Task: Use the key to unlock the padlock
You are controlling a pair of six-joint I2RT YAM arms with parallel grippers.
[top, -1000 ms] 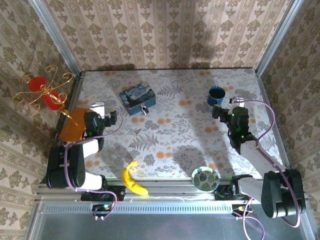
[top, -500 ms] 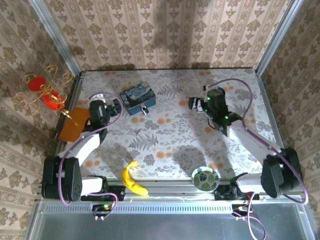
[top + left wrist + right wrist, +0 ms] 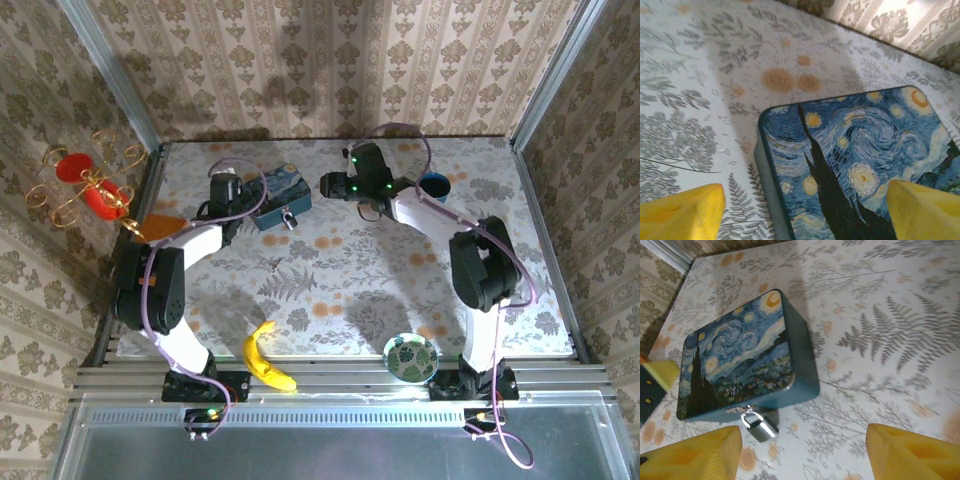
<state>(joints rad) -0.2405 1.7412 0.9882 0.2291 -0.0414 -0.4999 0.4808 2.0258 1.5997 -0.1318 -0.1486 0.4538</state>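
Floral-print tabletop (image 3: 350, 270); rounded blue painted tin (image 3: 740, 355); small shiny metal padlock (image 3: 760, 427).

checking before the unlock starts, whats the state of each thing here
tin box, lid shut
padlock, shackle closed, hanging from the tin box's front, no key seen in it
left gripper, jaws open, nothing gripped
right gripper, jaws open, nothing gripped
banana, unpeeled, lying flat
blue cup, upright
bowl, upright
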